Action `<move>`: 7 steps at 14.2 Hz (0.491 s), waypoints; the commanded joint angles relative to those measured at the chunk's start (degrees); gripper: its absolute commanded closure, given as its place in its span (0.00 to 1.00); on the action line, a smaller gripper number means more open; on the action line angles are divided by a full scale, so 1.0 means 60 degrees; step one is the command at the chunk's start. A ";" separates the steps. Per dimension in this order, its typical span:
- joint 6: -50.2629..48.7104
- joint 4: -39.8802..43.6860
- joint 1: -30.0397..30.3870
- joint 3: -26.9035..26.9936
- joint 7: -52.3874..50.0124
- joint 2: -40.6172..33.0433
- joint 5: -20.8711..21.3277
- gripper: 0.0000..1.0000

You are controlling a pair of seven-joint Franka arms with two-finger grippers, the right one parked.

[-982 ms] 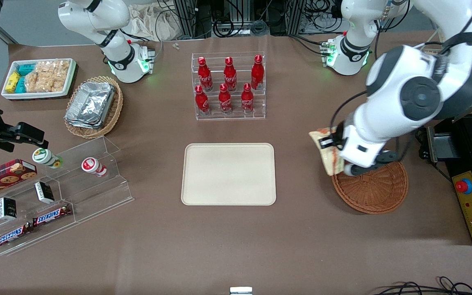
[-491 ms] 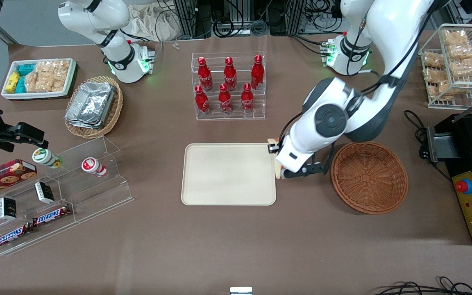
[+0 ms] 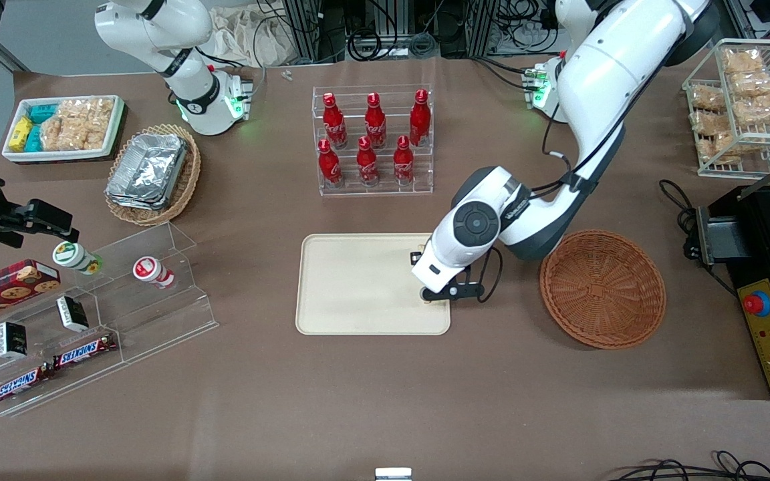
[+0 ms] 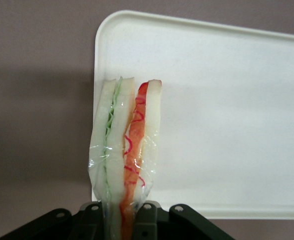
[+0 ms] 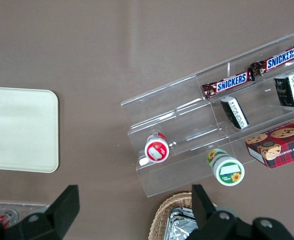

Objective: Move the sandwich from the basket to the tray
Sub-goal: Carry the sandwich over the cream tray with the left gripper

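Desk (image 3: 385,401) carried everything; places below are given rel. to the tray. Tray (image 3: 358,284) lay flat mid-desk, surface bare. Basket (image 3: 603,288) sat beside the tray toward the working arm's end, apart from it, w/ nothing in it. Tool (image 3: 435,294) hung over the tray's edge nearest the basket, about midway along it. Sandwich (image 4: 126,150) was clamped in the tool, fingers closed narrow on its wrapped end, wedge standing on edge w/ green & red filling lines showing. In the wrist view it hung over the tray's rim, part over tray, part over desk.

Step in hand, as I read it: carry phase, arriving over the tray. Pick-up from basket looked done. Next move prob. needs a bit more travel toward tray centre so the whole wedge clears the rim, then lower and let go. Height above tray: couldn't tell.
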 commanded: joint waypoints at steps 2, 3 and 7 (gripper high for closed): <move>0.0462 0.0377 -0.0234 0.0065 -0.0341 0.0788 0.0925 0.95; 0.0653 0.0435 -0.0248 0.0065 -0.0340 0.0936 0.0956 0.92; 0.0699 0.0480 -0.0248 0.0065 -0.0340 0.1112 0.0956 0.52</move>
